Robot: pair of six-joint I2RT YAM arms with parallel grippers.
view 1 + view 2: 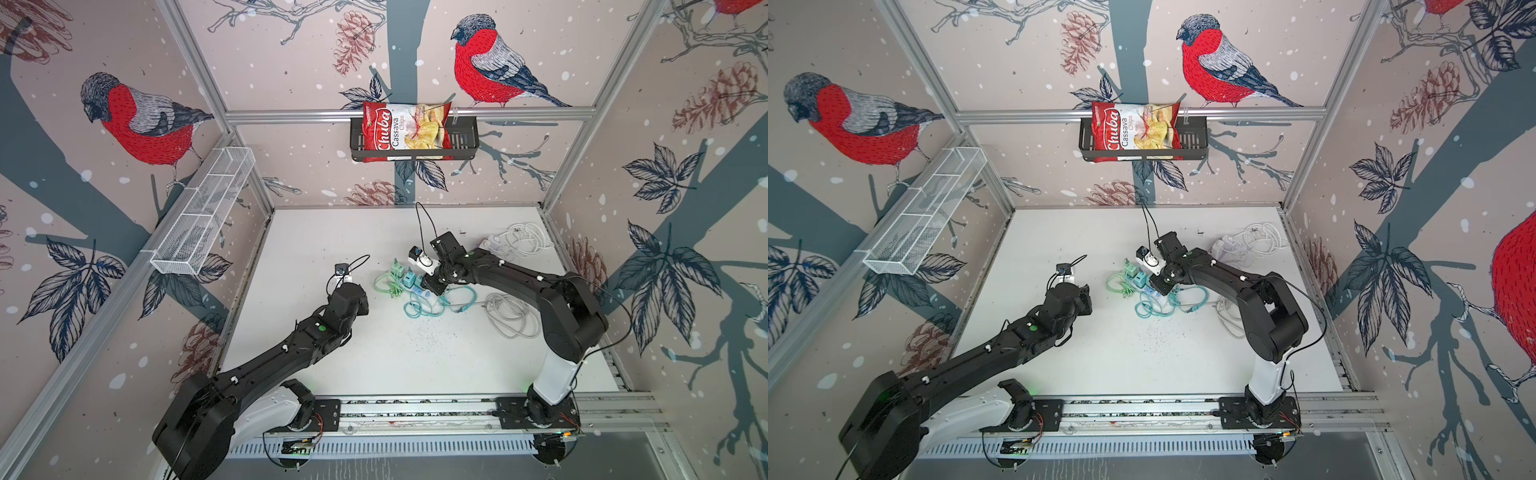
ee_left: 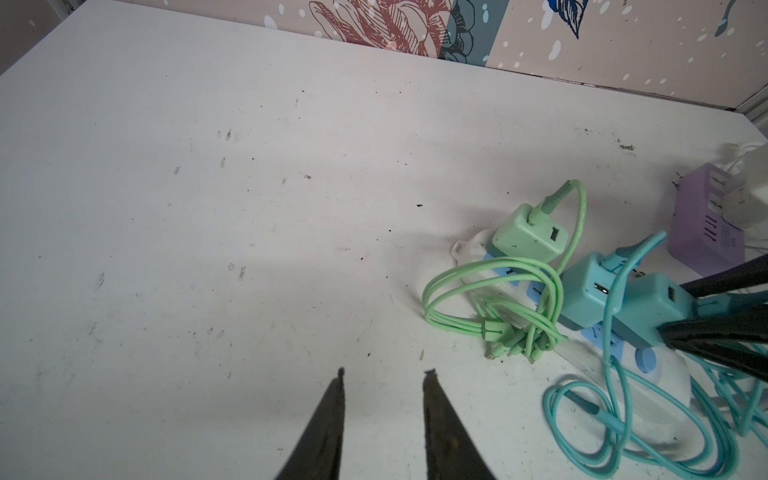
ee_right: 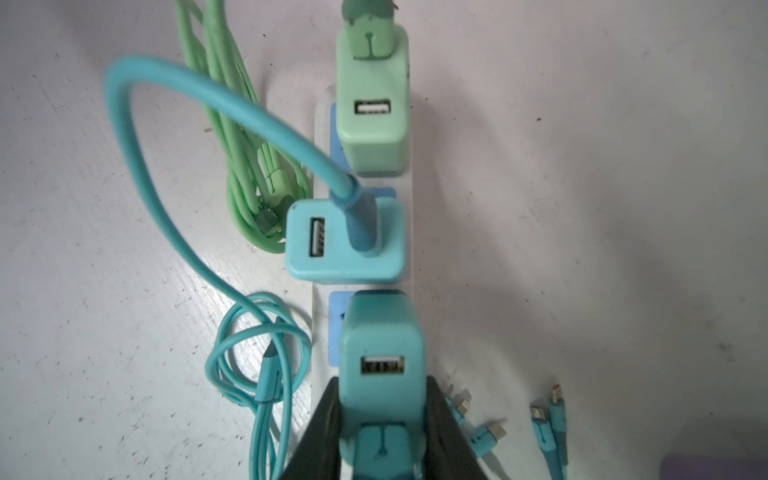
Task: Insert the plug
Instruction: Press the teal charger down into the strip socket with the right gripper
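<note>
My right gripper [image 3: 382, 386] is shut on a teal plug [image 3: 382, 365], with a black finger on each side of its body. The plug leans over a blue socket of the white power strip [image 3: 320, 299]; its prongs are hidden. Further along the strip sit another teal plug [image 3: 345, 245] and a green plug [image 3: 372, 95], each with a cable. In the left wrist view the held plug [image 2: 652, 303] lies tilted above the strip [image 2: 673, 382]. My left gripper [image 2: 384, 372] hovers open and empty over bare table, left of the cables.
Green cable [image 2: 490, 299] and teal cable [image 2: 623, 415] coil around the strip. A purple power strip [image 2: 702, 224] lies beyond it. White cables [image 1: 511, 316] lie near the right arm. A chips bag [image 1: 405, 126] sits in the back-wall basket; a white wire basket [image 1: 203, 212] hangs left.
</note>
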